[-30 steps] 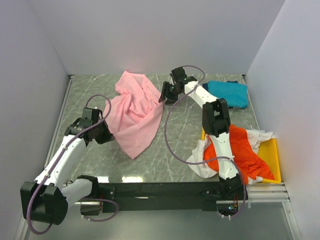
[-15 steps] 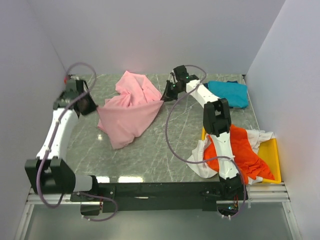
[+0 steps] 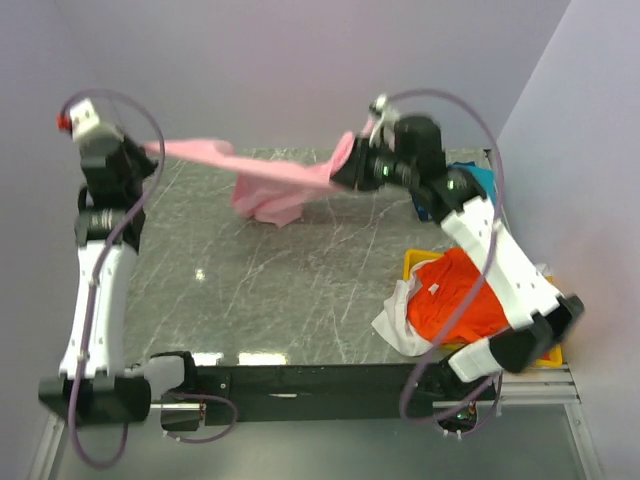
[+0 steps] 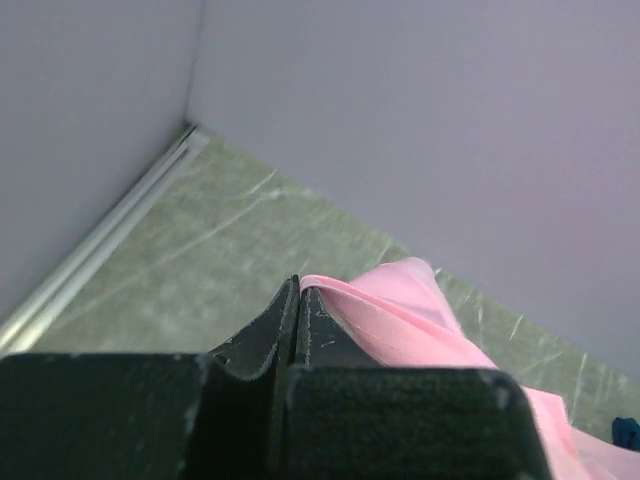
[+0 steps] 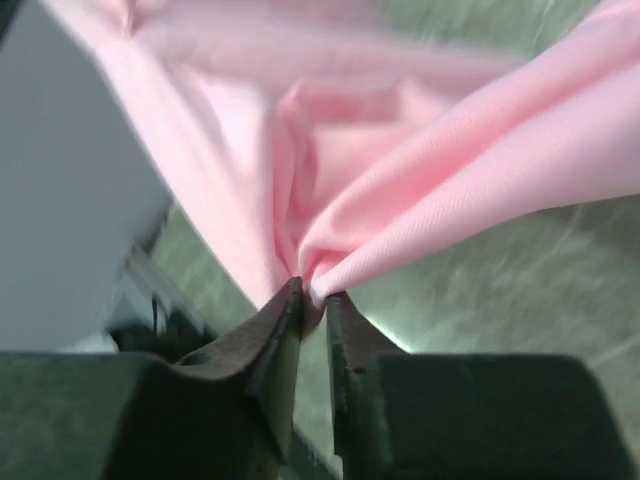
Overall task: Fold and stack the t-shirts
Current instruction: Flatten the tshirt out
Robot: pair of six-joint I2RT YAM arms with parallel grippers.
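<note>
**Marbled surface, pink shirt strung between both arms**

Grey-green marbled stone forms the surface [image 3: 260, 290], boxed in by plain pale walls. Above its far edge the pink t-shirt [image 3: 270, 180] hangs in the air, pulled into a long band from the far left corner toward the far right. Its middle sags into a loose bunch that drops to the surface near the far edge; whether it touches there cannot be told.

At the left end, the left fingers [image 4: 260, 340] are pressed tight together with a corner of the pink cloth pinched at their tips. At the right end, the right fingers [image 5: 270, 340] stand narrow, clamped on a gathered fold of the same shirt.

Both the left arm [image 3: 95, 290] and the right arm [image 3: 500, 260] are raised high.

At the right edge a yellow tray [image 3: 413, 264] holds the orange-red t-shirt [image 3: 450, 300], lying on the white t-shirt [image 3: 395, 325], which spills over the tray's rim onto the surface. A sliver of the teal-blue t-shirt [image 3: 485, 180] shows at the far right corner, behind the right arm.
</note>
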